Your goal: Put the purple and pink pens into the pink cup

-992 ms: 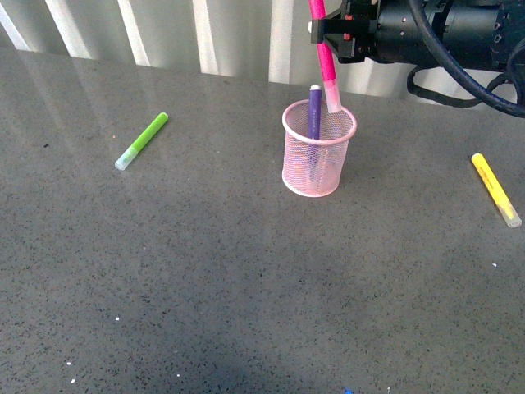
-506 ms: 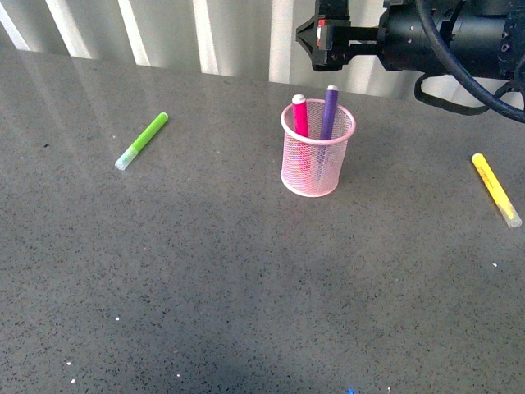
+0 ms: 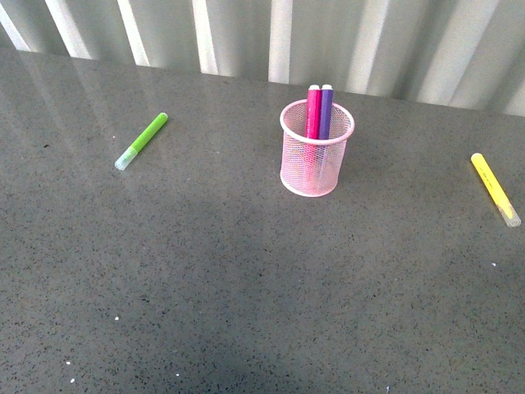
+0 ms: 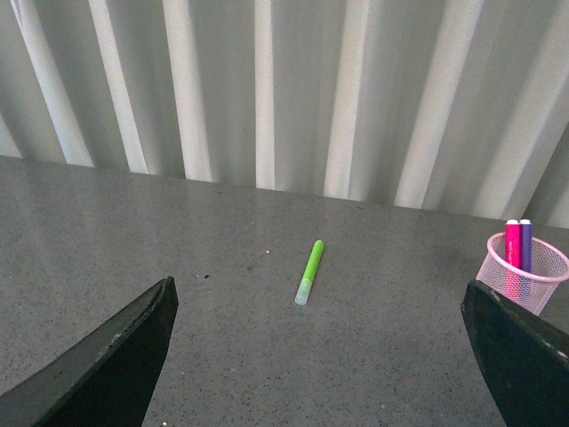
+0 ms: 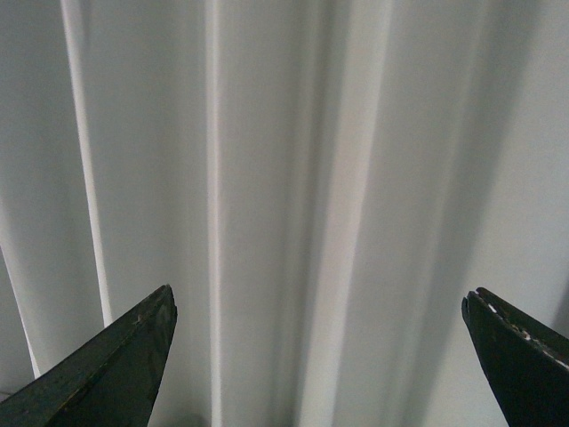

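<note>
Neither of our arms shows in the front view. Our left gripper [image 4: 316,356] hangs with its fingers spread wide, nothing between them, looking across the grey table [image 3: 246,279]. Our right gripper [image 5: 316,356] is likewise spread and empty, facing only the white pleated curtain [image 5: 284,178]. Upper centre of the front view, the pink cup [image 3: 316,156] stands upright with the pink pen [image 3: 312,111] and purple pen [image 3: 326,111] side by side inside. The lime green pen [image 3: 142,140] lies upper left, the yellow pen [image 3: 495,189] at the right edge.
</note>
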Action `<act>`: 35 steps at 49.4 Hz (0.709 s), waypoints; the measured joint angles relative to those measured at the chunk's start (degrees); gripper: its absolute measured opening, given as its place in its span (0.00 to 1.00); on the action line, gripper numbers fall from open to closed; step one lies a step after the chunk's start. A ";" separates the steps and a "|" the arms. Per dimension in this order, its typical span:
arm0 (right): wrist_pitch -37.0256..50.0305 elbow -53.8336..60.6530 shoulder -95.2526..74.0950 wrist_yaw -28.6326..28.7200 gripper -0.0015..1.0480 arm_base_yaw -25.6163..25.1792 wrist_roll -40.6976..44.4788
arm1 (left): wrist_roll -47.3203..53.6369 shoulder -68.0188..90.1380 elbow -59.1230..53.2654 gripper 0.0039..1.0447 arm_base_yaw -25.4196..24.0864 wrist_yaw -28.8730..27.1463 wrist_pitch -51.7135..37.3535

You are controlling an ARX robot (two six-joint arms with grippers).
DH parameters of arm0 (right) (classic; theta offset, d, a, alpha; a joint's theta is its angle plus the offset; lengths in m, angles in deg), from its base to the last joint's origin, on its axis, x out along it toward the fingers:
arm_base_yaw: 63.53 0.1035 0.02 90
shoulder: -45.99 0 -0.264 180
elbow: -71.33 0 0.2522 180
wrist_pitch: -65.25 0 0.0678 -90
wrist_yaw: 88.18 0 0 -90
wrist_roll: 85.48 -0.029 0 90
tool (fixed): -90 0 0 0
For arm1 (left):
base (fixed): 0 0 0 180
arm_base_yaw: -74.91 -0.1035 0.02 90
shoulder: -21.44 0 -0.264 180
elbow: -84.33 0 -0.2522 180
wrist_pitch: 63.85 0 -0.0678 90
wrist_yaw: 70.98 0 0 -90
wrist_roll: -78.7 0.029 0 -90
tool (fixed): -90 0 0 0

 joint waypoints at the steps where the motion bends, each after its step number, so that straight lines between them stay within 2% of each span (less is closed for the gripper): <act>1: -0.70 2.51 4.26 0.76 0.93 -0.79 0.46 | 0.00 0.00 0.00 0.94 0.00 0.00 0.00; 7: -6.25 14.82 23.96 4.07 0.93 -5.18 2.32 | 0.00 0.00 0.00 0.94 0.00 -0.02 0.00; 11: -24.04 16.94 32.79 1.70 0.76 -5.66 -1.16 | 0.00 0.00 0.00 0.94 0.00 0.00 0.00; 13: -27.17 19.32 35.12 1.44 0.68 -5.51 -2.23 | 0.00 0.00 0.00 0.94 0.00 0.00 0.00; 16: -27.26 22.88 36.89 -2.51 0.56 -2.80 -3.02 | 0.00 -0.02 0.00 0.94 0.00 0.00 0.00; 18: -26.75 25.55 37.70 -2.78 0.46 -1.16 -3.21 | 0.00 0.00 0.00 0.94 0.00 -0.02 0.00; 22: -25.94 28.37 39.71 -2.80 0.32 -0.57 -3.28 | 0.00 -0.02 0.00 0.94 0.00 0.00 0.00; 28: -24.94 32.54 43.74 -3.19 0.05 -0.57 -3.50 | 0.00 -0.02 0.00 0.94 0.00 -0.02 0.00; 29: -24.90 33.03 44.15 -3.21 0.03 -0.57 -3.39 | 0.00 -0.02 0.00 0.94 0.00 -0.02 0.00; 35: -24.92 35.56 46.29 -3.19 0.03 -0.57 -3.61 | 0.00 -0.02 -0.02 0.94 0.00 -0.04 0.00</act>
